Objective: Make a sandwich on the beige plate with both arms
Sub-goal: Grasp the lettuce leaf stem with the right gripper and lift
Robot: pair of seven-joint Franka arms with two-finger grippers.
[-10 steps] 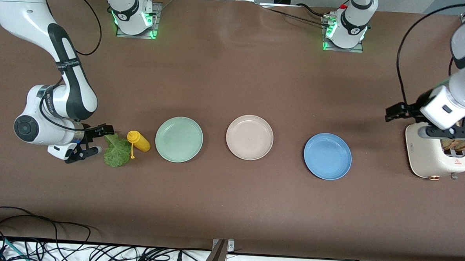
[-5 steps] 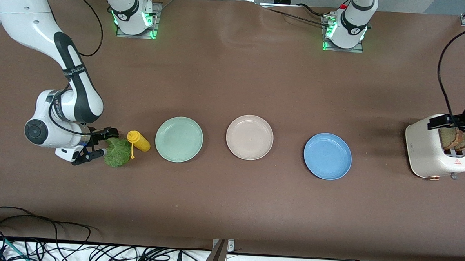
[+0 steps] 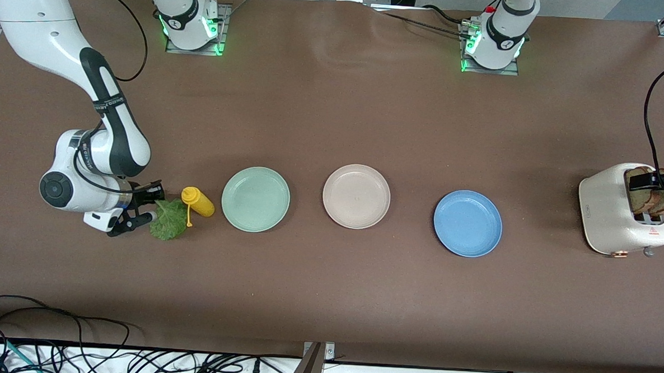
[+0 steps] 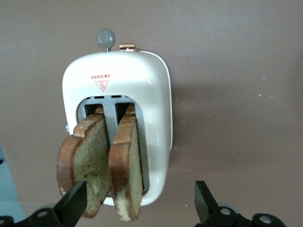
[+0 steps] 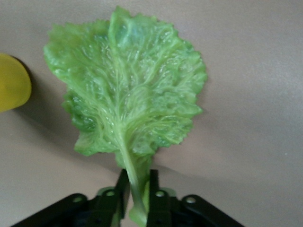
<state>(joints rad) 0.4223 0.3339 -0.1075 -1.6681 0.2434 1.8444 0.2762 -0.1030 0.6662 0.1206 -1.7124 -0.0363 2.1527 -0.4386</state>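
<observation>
Right wrist view, we are seeing the right gripper [image 5: 137,189] now pinching the lettuce leaf [image 5: 127,90] stem beside the yellow squeeze bottle [image 3: 198,201], left gripper [image 4: 139,208] having swung outward, hovering spread wide over the toaster [image 4: 156,94] and bread slices [image 4: 102,165].

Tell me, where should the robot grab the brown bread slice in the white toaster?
Probably by its top half, coming straight down from above. Both brown bread slices stand upright in the slots of the white toaster, so only the upper part sticks out. The open left gripper hangs over them; its fingers should go on one slice's flat faces, not its crust edges.
</observation>
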